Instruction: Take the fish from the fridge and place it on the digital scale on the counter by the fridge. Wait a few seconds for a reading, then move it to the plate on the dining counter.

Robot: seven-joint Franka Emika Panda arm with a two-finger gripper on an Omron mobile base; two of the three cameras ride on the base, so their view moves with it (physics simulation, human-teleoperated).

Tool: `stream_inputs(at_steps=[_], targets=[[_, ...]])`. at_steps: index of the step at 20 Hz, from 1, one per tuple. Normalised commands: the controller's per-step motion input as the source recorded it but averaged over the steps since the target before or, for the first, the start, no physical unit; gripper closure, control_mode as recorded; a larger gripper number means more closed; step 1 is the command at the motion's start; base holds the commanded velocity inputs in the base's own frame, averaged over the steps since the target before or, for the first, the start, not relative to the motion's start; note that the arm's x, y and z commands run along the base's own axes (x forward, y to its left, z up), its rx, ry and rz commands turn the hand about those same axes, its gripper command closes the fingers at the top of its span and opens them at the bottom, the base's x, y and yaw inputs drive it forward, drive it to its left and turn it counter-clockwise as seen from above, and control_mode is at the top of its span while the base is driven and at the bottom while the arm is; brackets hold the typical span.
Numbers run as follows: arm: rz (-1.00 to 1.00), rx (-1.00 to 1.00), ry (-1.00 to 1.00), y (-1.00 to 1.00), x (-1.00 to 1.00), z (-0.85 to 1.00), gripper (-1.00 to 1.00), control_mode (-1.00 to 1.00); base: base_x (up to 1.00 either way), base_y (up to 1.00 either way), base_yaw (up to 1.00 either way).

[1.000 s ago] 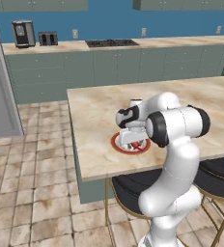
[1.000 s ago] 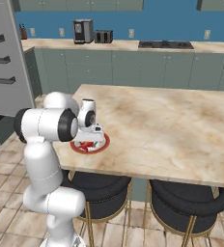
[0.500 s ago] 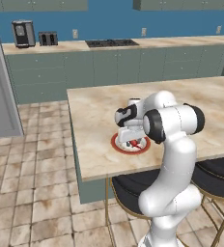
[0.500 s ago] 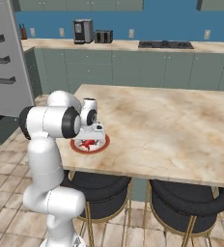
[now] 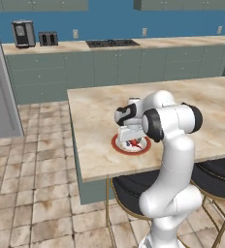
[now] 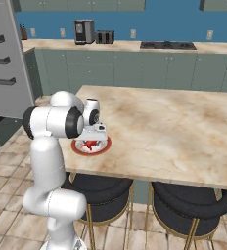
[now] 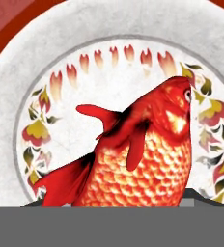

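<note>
The orange-red fish (image 7: pixel 147 159) is seen close up in the hand view, head toward the upper right, over the white plate (image 7: pixel 32 53) with its red-brown rim. The plate (image 5: pixel 117 146) lies near the front edge of the dining counter (image 5: pixel 95 111). My gripper (image 5: pixel 132 137) points straight down over the plate's middle, shut on the fish (image 5: pixel 132 143); whether the fish touches the plate I cannot tell. From the right side, the gripper (image 6: pixel 93 141) hangs low over the plate (image 6: pixel 77 146), the fish (image 6: pixel 89 145) a red speck under it, on the dining counter (image 6: pixel 174 127).
Two dark stools (image 6: pixel 186 205) stand under the island's front edge. The fridge (image 6: pixel 5 58) rises at the left. The back counter (image 5: pixel 134 46) carries a cooktop (image 5: pixel 107 43), a coffee machine (image 5: pixel 23 33) and a toaster (image 5: pixel 48 38). Tiled floor lies to the left.
The hand has risen a little from the plate, with the fish still in it. The base and the plate have not moved.
</note>
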Motion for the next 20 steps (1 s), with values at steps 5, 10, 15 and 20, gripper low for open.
stream_inputs(at_steps=[5,10,15,20], targets=[[0.00,0.00,0.01,0.00,0.00,0.00,-1.00,-1.00,0.00,0.00,0.00],[0.00,0.00,0.01,0.00,0.00,0.00,-1.00,-1.00,0.00,0.00,0.00],[0.00,0.00,-0.03,0.00,-0.22,0.12,-1.00,-1.00,0.00,0.00,0.00],[0.00,0.01,-0.16,-0.06,-0.59,0.36,-1.00,-1.00,0.00,0.00,0.00]])
